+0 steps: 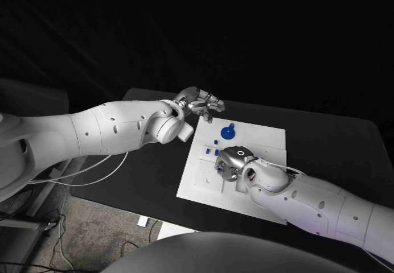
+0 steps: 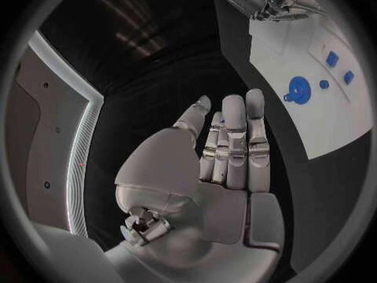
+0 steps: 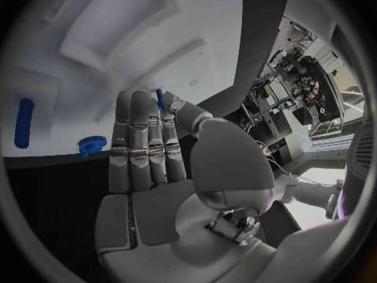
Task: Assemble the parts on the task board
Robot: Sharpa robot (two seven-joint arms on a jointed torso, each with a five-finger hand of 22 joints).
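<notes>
A small blue part (image 3: pixel 160 98) is pinched by the right robot hand (image 1: pixel 234 162) over the board (image 1: pixel 264 136); it could be dropped if misaligned; the left robot hand (image 1: pixel 200 104), at 11 o'clock, is held open and empty.

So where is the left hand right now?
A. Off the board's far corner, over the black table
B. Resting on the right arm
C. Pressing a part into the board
A: the left hand is beyond the task board, above the black table.
</notes>
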